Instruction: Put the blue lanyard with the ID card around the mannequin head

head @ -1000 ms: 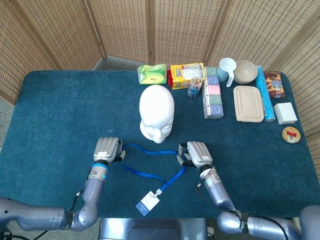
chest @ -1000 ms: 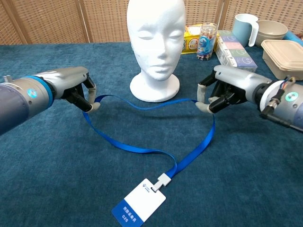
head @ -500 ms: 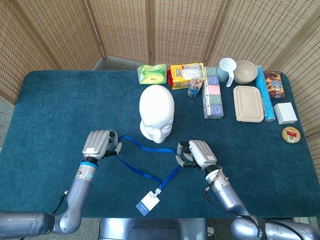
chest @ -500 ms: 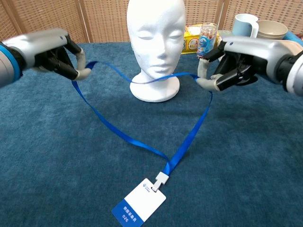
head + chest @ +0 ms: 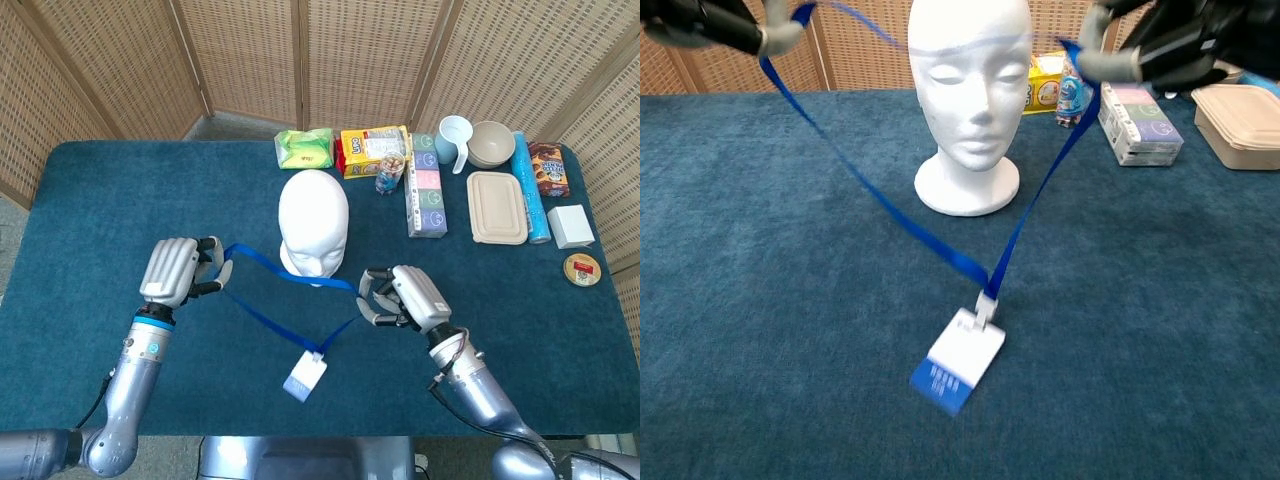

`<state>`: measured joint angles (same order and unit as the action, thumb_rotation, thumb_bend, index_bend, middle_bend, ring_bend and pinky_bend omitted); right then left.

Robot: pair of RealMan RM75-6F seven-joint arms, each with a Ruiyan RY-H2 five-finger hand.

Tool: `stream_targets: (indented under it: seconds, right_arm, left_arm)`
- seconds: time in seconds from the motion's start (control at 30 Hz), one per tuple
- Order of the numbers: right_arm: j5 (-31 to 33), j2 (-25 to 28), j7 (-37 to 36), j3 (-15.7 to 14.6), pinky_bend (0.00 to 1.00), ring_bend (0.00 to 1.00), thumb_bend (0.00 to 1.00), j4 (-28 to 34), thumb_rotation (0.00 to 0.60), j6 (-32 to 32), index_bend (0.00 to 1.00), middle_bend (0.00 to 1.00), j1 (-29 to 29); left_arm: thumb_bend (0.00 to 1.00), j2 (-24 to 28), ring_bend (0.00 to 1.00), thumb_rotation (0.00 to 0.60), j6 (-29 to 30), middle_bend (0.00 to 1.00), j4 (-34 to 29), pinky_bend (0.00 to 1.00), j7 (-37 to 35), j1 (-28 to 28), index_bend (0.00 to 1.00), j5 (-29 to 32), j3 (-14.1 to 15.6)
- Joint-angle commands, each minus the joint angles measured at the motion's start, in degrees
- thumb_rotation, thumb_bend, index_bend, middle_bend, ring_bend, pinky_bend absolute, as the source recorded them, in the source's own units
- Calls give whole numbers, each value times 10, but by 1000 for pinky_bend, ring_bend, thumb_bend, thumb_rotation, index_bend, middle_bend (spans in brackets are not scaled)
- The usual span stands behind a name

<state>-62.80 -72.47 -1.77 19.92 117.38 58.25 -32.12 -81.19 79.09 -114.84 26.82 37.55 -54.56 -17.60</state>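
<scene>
Along the far edge of my blue surface [image 5: 120,200] I see a green packet [image 5: 305,148], a yellow snack bag [image 5: 368,150], a small jar [image 5: 389,175], a pastel box [image 5: 425,185], a mug [image 5: 454,138], a bowl [image 5: 491,143], a lidded beige container [image 5: 497,207], a blue tube [image 5: 530,187], a white box [image 5: 571,226] and a round tin [image 5: 582,268], with wicker screens [image 5: 350,55] behind.
</scene>
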Motion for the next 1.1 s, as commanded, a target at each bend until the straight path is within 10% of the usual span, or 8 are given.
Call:
stream_targets:
  seconds: [0.03,1.1]
  right_arm:
    - [-19,21,-34,17,1000,1000,565,20,600,12,671,1000,11]
    - [128,57,-74,119,1000,1000,565,-31,600,-21,679,1000,-113]
  left_arm:
    - [424,16,1000,508,9,1000,-12,1000,-14,-5,649,-21,-12]
    - [418,46,1000,508,-46,1000,41,1000,14,105,649,94,-116]
